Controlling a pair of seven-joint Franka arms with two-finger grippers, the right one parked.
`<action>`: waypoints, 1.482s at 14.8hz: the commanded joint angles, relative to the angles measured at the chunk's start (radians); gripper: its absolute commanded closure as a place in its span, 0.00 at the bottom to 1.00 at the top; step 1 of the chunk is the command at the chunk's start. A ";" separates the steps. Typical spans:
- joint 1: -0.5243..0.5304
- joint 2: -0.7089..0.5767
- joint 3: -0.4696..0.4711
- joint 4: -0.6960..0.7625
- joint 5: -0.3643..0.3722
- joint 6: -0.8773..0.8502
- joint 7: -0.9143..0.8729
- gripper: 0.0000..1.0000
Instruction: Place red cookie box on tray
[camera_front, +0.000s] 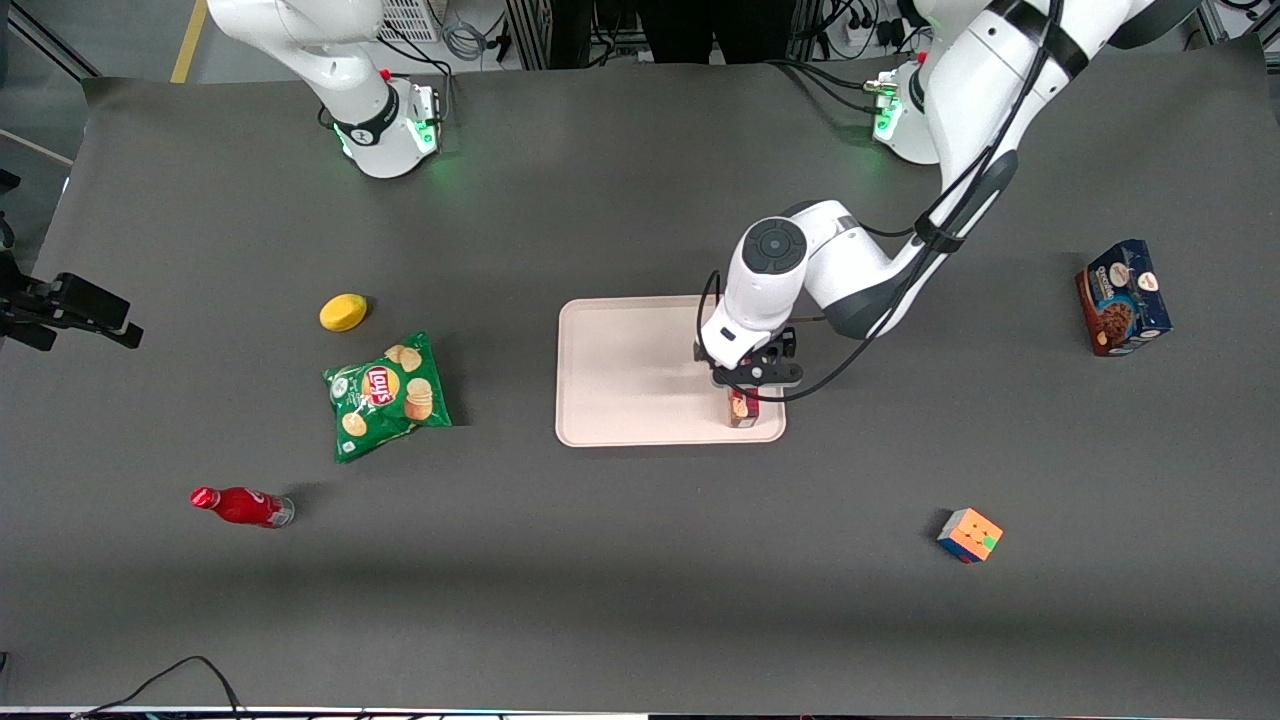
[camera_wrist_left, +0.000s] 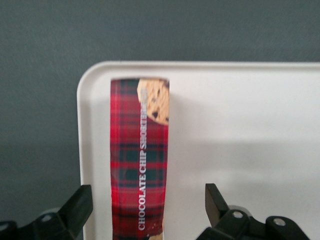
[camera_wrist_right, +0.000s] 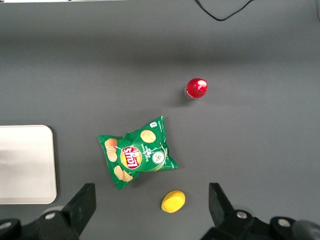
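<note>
The red cookie box (camera_wrist_left: 139, 160), dark red plaid with cookie pictures, lies flat on the pale tray (camera_wrist_left: 240, 125) along one short rim, near a corner. In the front view only its end (camera_front: 743, 408) shows below the wrist, at the tray's (camera_front: 620, 370) corner nearest the camera, toward the working arm's end. My left gripper (camera_front: 752, 383) hovers just above the box. In the left wrist view the gripper (camera_wrist_left: 147, 207) is open, one finger (camera_wrist_left: 80, 205) on each side of the box with clear gaps, touching nothing.
A blue-and-brown cookie box (camera_front: 1123, 297) and a colour cube (camera_front: 969, 534) lie toward the working arm's end. A green chips bag (camera_front: 388, 394), a yellow lemon (camera_front: 343, 312) and a red bottle (camera_front: 240, 506) lie toward the parked arm's end.
</note>
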 joint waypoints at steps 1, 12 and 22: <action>0.007 -0.078 -0.029 0.060 0.003 -0.116 -0.015 0.00; 0.029 -0.261 0.087 0.634 -0.319 -0.865 0.520 0.00; 0.021 -0.678 0.550 0.246 -0.512 -0.826 0.985 0.00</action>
